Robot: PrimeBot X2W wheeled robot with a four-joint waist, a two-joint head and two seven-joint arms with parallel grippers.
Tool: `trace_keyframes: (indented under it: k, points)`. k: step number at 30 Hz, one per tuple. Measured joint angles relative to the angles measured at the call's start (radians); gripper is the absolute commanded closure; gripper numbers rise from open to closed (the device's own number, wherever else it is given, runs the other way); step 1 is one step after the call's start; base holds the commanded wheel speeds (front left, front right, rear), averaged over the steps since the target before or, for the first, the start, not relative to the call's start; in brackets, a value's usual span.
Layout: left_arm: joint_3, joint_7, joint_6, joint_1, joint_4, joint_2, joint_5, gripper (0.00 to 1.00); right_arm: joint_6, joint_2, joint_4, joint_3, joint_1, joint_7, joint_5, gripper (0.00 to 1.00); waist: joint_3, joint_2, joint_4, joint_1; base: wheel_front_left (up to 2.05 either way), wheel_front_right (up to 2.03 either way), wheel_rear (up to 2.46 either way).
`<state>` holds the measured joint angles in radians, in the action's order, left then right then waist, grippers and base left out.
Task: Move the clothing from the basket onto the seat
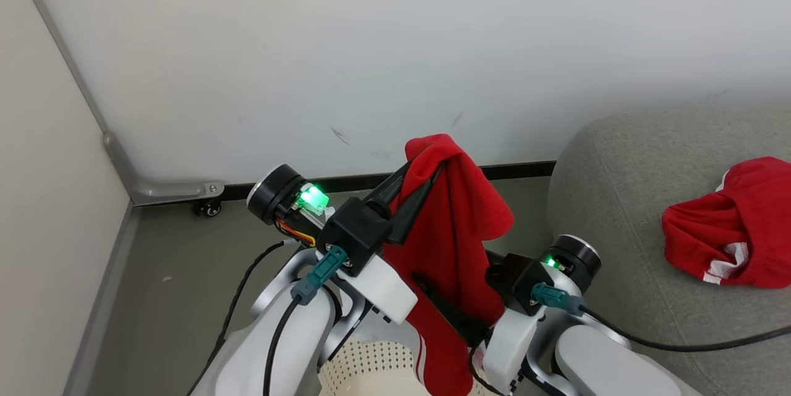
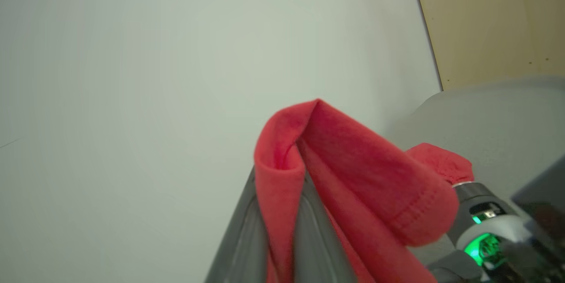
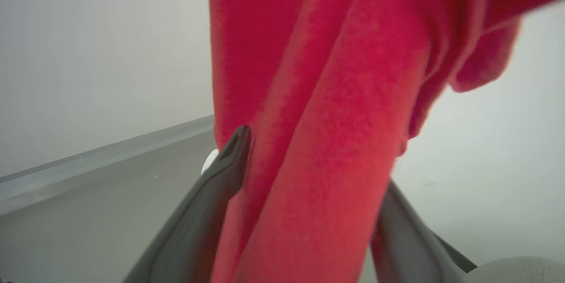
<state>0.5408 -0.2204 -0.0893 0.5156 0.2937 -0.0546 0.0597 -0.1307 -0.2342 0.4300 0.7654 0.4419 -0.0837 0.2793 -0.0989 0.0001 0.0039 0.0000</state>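
Above the basket (image 1: 371, 365), perforated cream plastic, the hanging garment (image 1: 457, 223) droops, soft red knit. Left gripper (image 1: 425, 168) clenched on its top fold. Right gripper (image 3: 313, 159) lower, dark fingers spread, cloth between, one tip touching. Right of basket: second garment (image 1: 729, 229), white-trimmed, crumpled on grey fabric seat (image 1: 618, 198).

A red garment (image 3: 335, 97) hangs between the two dark fingers of the right gripper (image 3: 315, 157), which stand spread apart. The left finger's tip (image 3: 240, 137) touches the cloth, and the cloth partly hides the right finger. Beyond the fingers are a grey floor (image 3: 88, 230) and a pale wall (image 3: 88, 53). A corner of the grey seat (image 3: 521, 269) lies beside the right finger.
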Motion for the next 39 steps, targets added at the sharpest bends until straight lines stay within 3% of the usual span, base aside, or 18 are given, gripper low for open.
trace_keyframes:
  k: [2, 4, 6, 7, 19, 28, 29, 30, 31, 32, 33, 39]
  points:
    - [0.007, 0.000, 0.000, 0.000, 0.000, 0.002, 0.005, 1.00, 0.000, 0.010, 0.026, 0.015, 0.010, 0.000, -0.002, 0.00, -0.002, 0.0000, 0.004, 0.0000, 0.00, 0.00, 0.00]
    - [0.015, 0.002, 0.000, 0.001, -0.001, 0.002, 0.010, 1.00, 0.000, 0.014, 0.042, 0.025, 0.018, 0.000, -0.013, 0.54, -0.004, 0.0000, 0.008, 0.0000, 0.00, 0.00, 0.00]
    - [0.020, 0.007, 0.000, 0.001, -0.001, 0.002, 0.012, 1.00, 0.000, 0.018, 0.063, 0.036, 0.028, -0.002, -0.018, 0.76, -0.004, 0.0000, 0.011, 0.0000, 0.00, 0.00, 0.00]
    - [0.024, 0.010, 0.000, 0.001, 0.000, 0.003, 0.020, 1.00, 0.000, 0.019, 0.067, 0.044, 0.035, -0.002, -0.018, 1.00, -0.004, 0.0000, 0.013, 0.0000, 0.00, 0.00, 0.00]
    - [0.010, 0.041, 0.000, 0.001, 0.106, 0.002, 0.044, 1.00, 0.000, 0.039, 0.097, 0.124, 0.033, -0.024, 0.038, 1.00, 0.003, 0.0000, 0.000, 0.0000, 0.00, 0.00, 0.00]
    - [-0.026, 0.071, 0.000, -0.006, 0.214, -0.005, 0.077, 1.00, 0.000, 0.015, 0.056, 0.091, 0.004, -0.075, 0.146, 1.00, 0.008, -0.0001, -0.038, 0.0000, 0.00, 0.00, 0.00]
    - [-0.029, 0.071, 0.000, -0.009, 0.222, -0.005, 0.084, 0.95, 0.000, 0.009, 0.051, 0.078, -0.003, -0.077, 0.155, 1.00, 0.008, 0.0000, -0.042, 0.0000, 0.00, 0.00, 0.00]
    - [-0.033, 0.071, 0.000, -0.014, 0.227, -0.006, 0.089, 0.63, 0.000, 0.002, 0.048, 0.065, -0.010, -0.083, 0.162, 1.00, 0.009, 0.0000, -0.047, 0.0000, 0.00, 0.00, 0.00]
    - [-0.035, 0.070, 0.000, -0.020, 0.232, -0.007, 0.090, 0.52, 0.000, -0.005, 0.045, 0.049, -0.015, -0.089, 0.167, 1.00, 0.010, 0.0000, -0.051, 0.0000, 0.00, 0.00, 0.00]
    - [-0.035, 0.070, 0.000, -0.023, 0.237, -0.008, 0.090, 0.05, 0.000, -0.016, 0.040, 0.035, -0.015, -0.094, 0.173, 1.00, 0.011, 0.0000, -0.056, 0.0000, 0.00, 0.00, 0.00]
    - [-0.036, 0.067, 0.000, -0.023, 0.240, -0.009, 0.090, 0.00, 0.000, -0.028, 0.033, 0.016, -0.015, -0.097, 0.177, 1.00, 0.011, -0.0001, -0.060, 0.0000, 0.00, 0.00, 0.00]
    - [-0.058, 0.053, 0.000, -0.027, 0.256, -0.009, 0.115, 0.00, 0.000, -0.086, 0.027, -0.092, -0.015, -0.113, 0.190, 1.00, 0.018, -0.0001, -0.080, 0.0000, 0.00, 0.00, 0.00]
